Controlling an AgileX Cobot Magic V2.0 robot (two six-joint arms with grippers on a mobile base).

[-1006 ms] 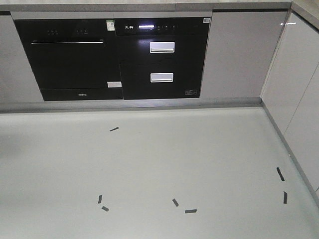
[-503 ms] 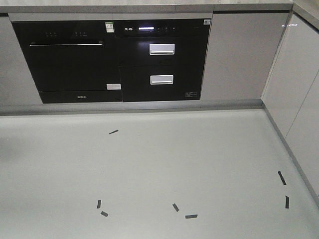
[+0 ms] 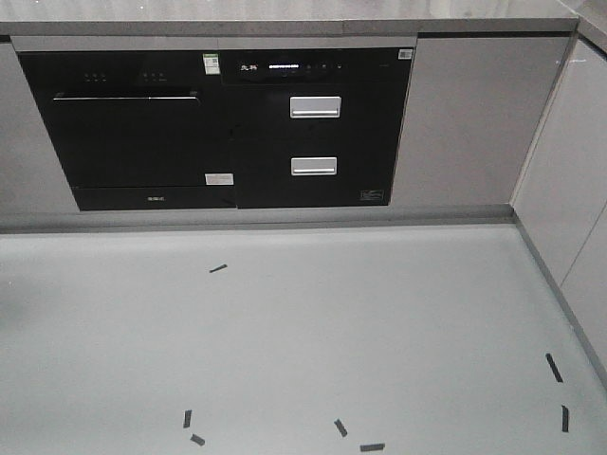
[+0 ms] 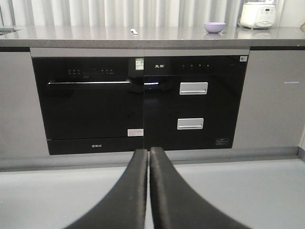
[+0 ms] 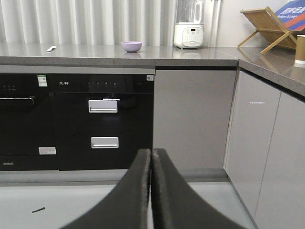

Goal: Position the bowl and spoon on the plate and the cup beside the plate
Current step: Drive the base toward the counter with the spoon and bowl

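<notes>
Resting upper centre on the grey desk (image 5: 95, 53), a round lavender plastic bowl (image 5: 131, 46); left hand (image 4: 148, 151) and right hand (image 5: 151, 151) pressed together.

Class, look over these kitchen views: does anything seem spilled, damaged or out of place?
Nothing spilled or damaged. The bowl sits upright on the countertop, the spoon apart from it. Only oddity: short dark strips scattered at mixed angles on the floor.
</notes>
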